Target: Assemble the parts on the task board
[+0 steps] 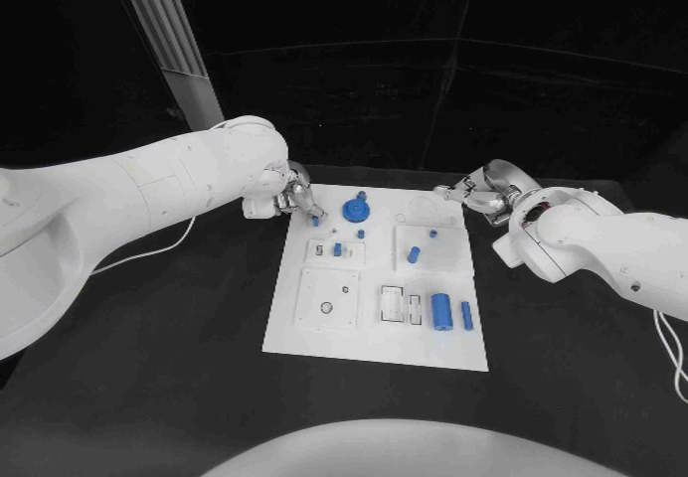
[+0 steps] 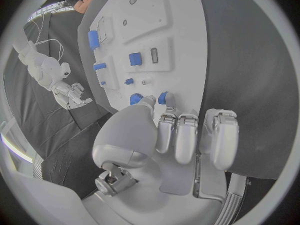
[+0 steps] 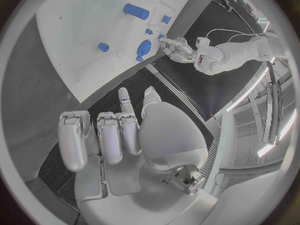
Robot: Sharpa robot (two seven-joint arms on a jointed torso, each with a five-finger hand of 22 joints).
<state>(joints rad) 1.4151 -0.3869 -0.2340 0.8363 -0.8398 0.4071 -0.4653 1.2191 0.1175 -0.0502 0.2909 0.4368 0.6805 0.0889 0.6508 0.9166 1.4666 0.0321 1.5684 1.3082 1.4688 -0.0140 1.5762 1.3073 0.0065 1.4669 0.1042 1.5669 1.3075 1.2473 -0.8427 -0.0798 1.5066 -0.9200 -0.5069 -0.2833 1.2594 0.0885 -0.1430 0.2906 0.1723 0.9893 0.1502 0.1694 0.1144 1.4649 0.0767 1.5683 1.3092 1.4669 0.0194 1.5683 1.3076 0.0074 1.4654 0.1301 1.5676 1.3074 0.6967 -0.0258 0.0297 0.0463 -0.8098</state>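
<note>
The left hand (image 1: pixel 294 196) pinches a small blue part (image 1: pixel 315 220) at the far left corner of the board (image 1: pixel 376 343), just beside the round blue part (image 1: pixel 356 210). The right hand (image 1: pixel 483 189) hovers off the board's far right corner, fingers curled on nothing.
</note>
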